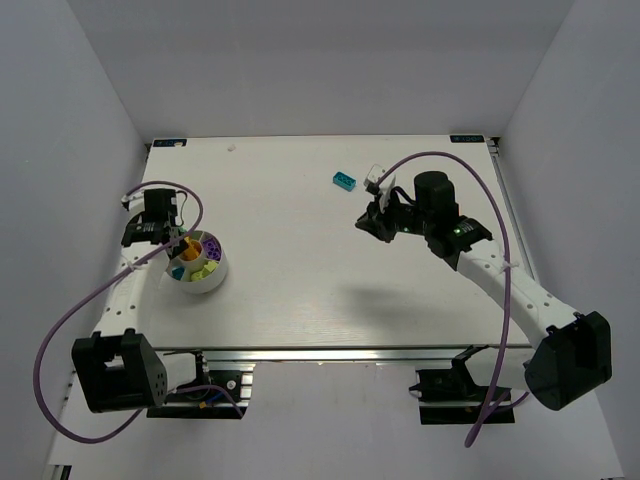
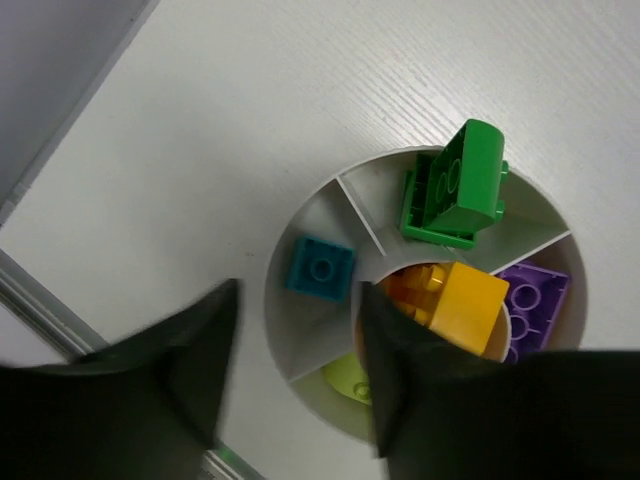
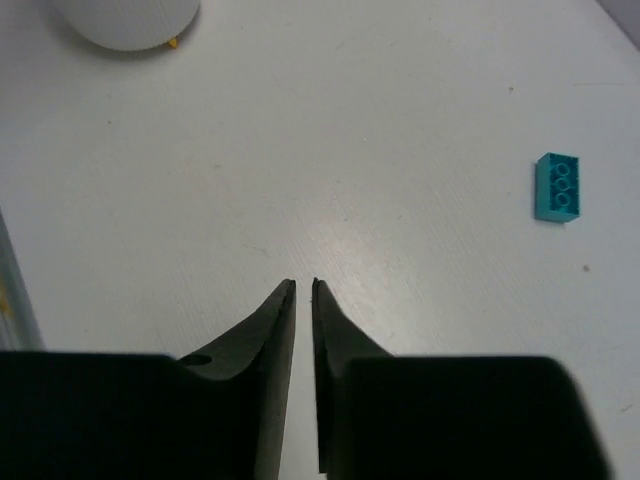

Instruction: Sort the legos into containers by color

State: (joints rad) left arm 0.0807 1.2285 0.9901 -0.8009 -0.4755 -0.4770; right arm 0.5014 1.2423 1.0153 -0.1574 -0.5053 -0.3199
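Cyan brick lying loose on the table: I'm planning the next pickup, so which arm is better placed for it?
Right. The right gripper, shut and empty, hangs near the cyan brick; the left gripper is open over the bowl, across the table.

Showing smooth, glossy moulded plastic on the dark green brick (image 2: pixel 455 190), yellow brick (image 2: pixel 468 300) and purple brick (image 2: pixel 535 295). Looking like smooth, satin white plastic across the divided bowl (image 2: pixel 320 215). Presenting a matt, finely ridged white worktop (image 2: pixel 300 90). Appearing matt black on the left gripper's fingers (image 2: pixel 200 350).

White divided bowl (image 1: pixel 200 284) holding coloured bricks (image 2: pixel 455 190), one cyan brick (image 1: pixel 343 180) lying apart
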